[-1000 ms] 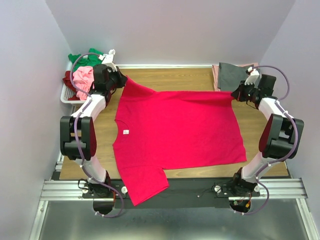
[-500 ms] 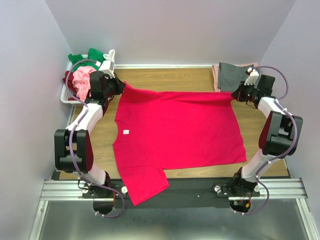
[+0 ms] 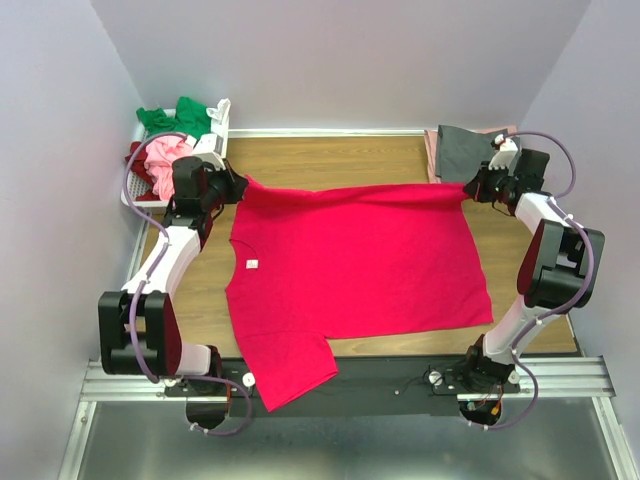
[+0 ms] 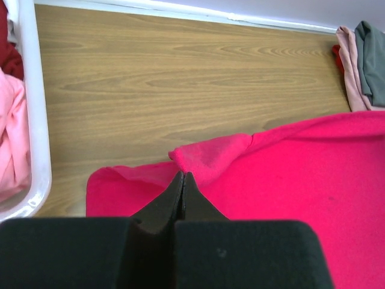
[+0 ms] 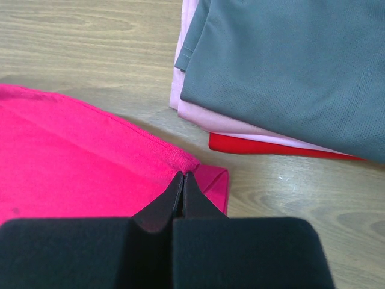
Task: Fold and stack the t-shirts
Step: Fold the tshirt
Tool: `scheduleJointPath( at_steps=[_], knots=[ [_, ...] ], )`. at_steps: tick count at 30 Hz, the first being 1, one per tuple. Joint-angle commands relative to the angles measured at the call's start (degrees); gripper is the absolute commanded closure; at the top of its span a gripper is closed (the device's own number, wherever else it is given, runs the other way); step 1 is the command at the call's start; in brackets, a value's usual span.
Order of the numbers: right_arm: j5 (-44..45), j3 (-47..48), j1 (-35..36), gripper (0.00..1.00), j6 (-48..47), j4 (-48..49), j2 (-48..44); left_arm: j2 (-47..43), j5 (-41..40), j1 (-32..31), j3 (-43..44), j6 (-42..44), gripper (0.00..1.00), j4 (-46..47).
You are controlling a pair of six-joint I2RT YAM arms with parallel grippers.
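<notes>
Lying spread across the middle of the top view, the crimson tee (image 3: 350, 260) covers most of the table (image 3: 340, 155), and its lower left sleeve hangs over the near edge. The left gripper (image 3: 237, 186) is clenched on the tee's upper left corner, with a small fold of cloth bunched at its closed tips. The right gripper (image 3: 468, 189) is clenched on the upper right corner likewise. At upper left the basket (image 4: 36, 120) holds a green tee (image 3: 165, 118), a light pink tee (image 4: 12, 138) and a maroon tee (image 4: 11, 57). At upper right sits a folded stack, with the grey tee (image 3: 465, 150) on top and the dusty pink tee (image 5: 204, 117) and red tee (image 5: 264, 146) beneath.
</notes>
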Motion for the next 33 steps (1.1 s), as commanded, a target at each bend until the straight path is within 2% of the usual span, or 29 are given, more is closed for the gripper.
scheduleJointPath(
  at_steps=[1,15,33],
  knots=[
    [1.4,1.3,-0.4,1.00,0.2,1.5,1.0,-2.7,1.4,0.5,-1.4,-0.3,1.00,-1.7],
    [0.9,0.7,-0.4,1.00,0.0,1.7,0.7,-13.1,-1.4,0.5,-2.4,0.5,1.00,-5.8],
    [-0.7,-0.5,-0.9,1.00,-0.3,2.0,-1.5,-10.1,-1.8,0.5,-3.4,1.7,1.00,-8.5]
  ],
)
